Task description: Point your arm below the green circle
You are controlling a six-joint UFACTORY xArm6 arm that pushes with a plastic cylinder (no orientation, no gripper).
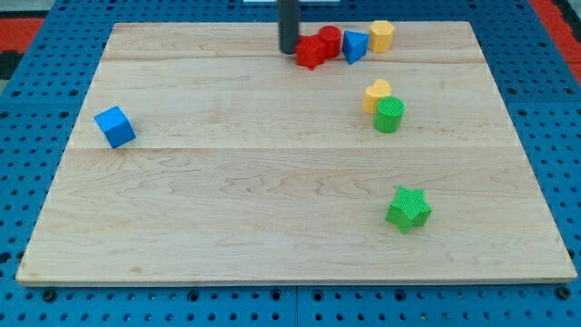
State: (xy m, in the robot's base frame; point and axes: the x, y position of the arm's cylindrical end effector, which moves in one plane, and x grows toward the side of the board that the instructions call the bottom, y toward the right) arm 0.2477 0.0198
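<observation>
The green circle [389,114] stands at the view's right of centre, touching a yellow heart-shaped block [376,92] just above it and to its left. My tip [289,49] is near the view's top centre, right beside the left edge of a red block [310,52]. The tip is far up and to the left of the green circle. The dark rod rises from the tip out of the view's top.
A second red block [330,39], a blue triangular block [354,45] and a yellow block [382,35] line up at the top. A green star [408,209] lies lower right. A blue cube [114,126] lies at the left. The wooden board [227,209] rests on blue pegboard.
</observation>
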